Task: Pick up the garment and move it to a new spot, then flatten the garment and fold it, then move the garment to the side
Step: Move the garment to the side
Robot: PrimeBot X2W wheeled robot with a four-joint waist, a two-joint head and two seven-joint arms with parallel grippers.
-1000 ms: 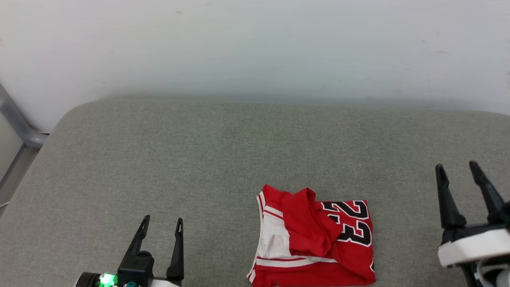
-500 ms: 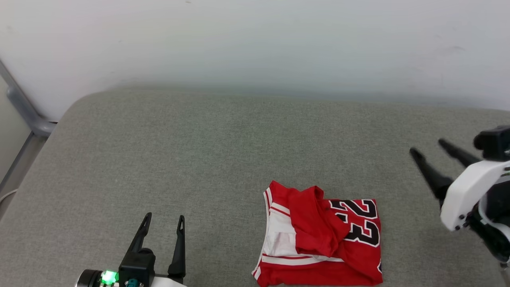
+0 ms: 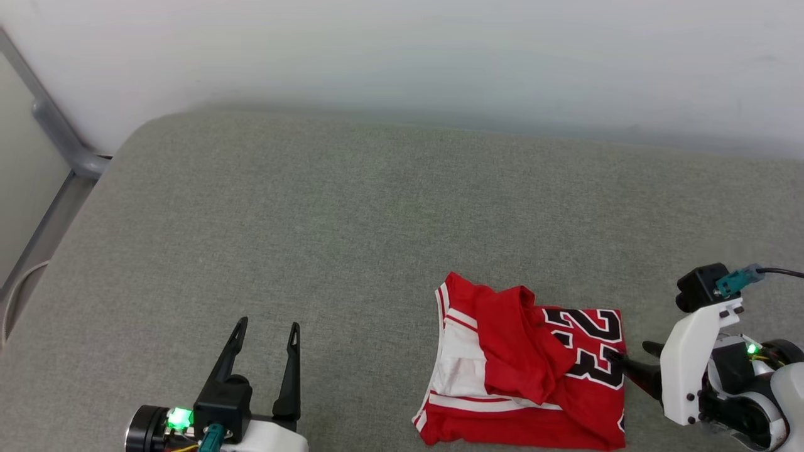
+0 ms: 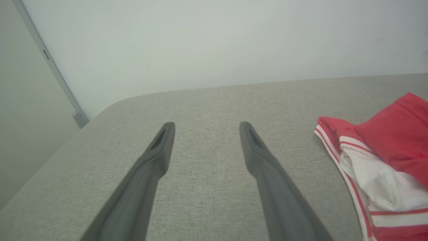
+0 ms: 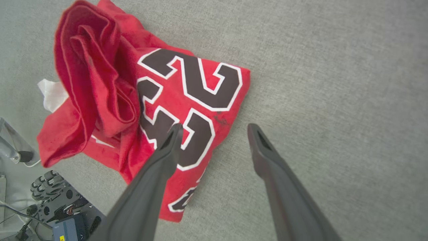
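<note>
Head view, nearest first: the left gripper (image 3: 268,323) sits at lower left, fingers apart over the bare grey cushion (image 3: 352,238), well clear of the work and probably parked out of the way. At lower right the right gripper (image 3: 628,351), fingers also spread, straddles the edge of the red number-23 jersey (image 3: 527,376). That stance suits either pinching the edge or letting it go. The jersey lies roughly folded at bottom centre-right, with a loose red flap bunched across it. Beyond stands a pale wall (image 3: 402,56).

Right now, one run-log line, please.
garment: bunched on grey cushion | right gripper: open, straddling garment edge | left gripper: open, apart
</note>
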